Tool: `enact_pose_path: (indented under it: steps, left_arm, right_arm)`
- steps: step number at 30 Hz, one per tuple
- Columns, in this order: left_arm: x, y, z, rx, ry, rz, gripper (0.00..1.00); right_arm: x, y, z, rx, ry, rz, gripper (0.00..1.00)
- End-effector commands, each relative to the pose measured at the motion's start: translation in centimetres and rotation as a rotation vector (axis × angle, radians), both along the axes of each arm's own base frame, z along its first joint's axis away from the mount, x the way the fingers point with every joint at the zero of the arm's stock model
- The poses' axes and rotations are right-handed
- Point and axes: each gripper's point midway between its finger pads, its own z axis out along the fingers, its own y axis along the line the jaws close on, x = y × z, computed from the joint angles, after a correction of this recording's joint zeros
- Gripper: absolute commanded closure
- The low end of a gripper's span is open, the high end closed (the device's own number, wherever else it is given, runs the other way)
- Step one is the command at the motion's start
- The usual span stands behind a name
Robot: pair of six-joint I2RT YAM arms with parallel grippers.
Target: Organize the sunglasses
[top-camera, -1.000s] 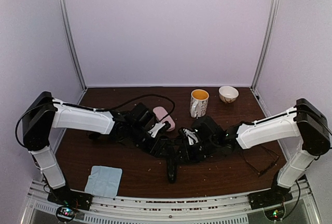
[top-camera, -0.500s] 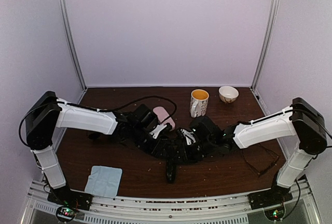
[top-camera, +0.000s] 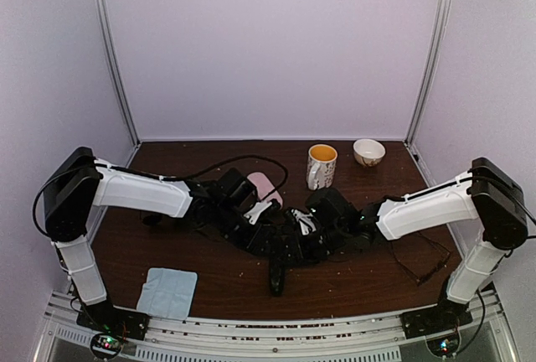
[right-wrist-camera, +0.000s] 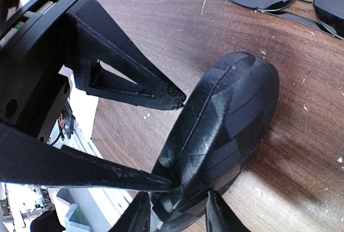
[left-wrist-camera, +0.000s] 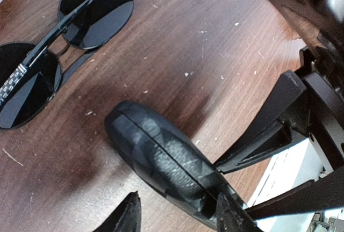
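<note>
**specs_fan:** So where are the shades sitting?

**benchwatcher:** The black sunglasses with dark round lenses [left-wrist-camera: 59, 44] are lying flat mid-table on the dark brown wooden table [top-camera: 209, 274]. They're close to one end of the black oblong hard case [left-wrist-camera: 161, 159] but not touching it. A second pair, the thin black-framed glasses [top-camera: 423, 257], is lying well off to the right, near the right arm.

**specs_fan:** And the grippers?

**benchwatcher:** Both are crowding the case at the end away from the sunglasses. The right gripper [right-wrist-camera: 174, 213] is pinching it, with a finger pressing on each side. The left gripper [left-wrist-camera: 178, 215] is straddling it with jaws apart. One finger is sitting tight against it and the other is showing a gap, so I can't tell if it's actually gripping.

Further out, a pink oblong case [top-camera: 262, 186] is lying behind the left gripper. A patterned mug with a yellow inside [top-camera: 322, 166] and a small patterned bowl [top-camera: 368, 152] are standing at the back. A light-blue square cloth [top-camera: 167, 292] is lying front left.
</note>
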Motion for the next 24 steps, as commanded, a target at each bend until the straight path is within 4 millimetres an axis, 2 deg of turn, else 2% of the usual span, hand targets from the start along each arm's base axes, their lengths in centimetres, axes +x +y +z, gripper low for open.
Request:
enact_pose_path:
  steps: [1,11,18,24]
  left_arm:
    - [0.1,-0.7,-0.2,-0.005,-0.004,-0.009,0.50]
    - [0.0,-0.8,-0.2,-0.005,-0.002,-0.008,0.53]
    - [0.0,-0.8,0.0,-0.006,0.000,-0.010,0.55]
    - [-0.1,-0.6,0.4,-0.006,-0.006,-0.009,0.57]
  right_arm:
    - [0.3,0.7,1.0,0.028,-0.020,0.019,0.64]
    - [0.2,0.6,1.0,0.028,-0.022,0.021,0.65]
    - [0.2,-0.6,-1.6,-0.058,0.002,-0.002,0.69]
    - [-0.1,-1.1,-2.5,-0.064,0.014,-0.003,0.79]
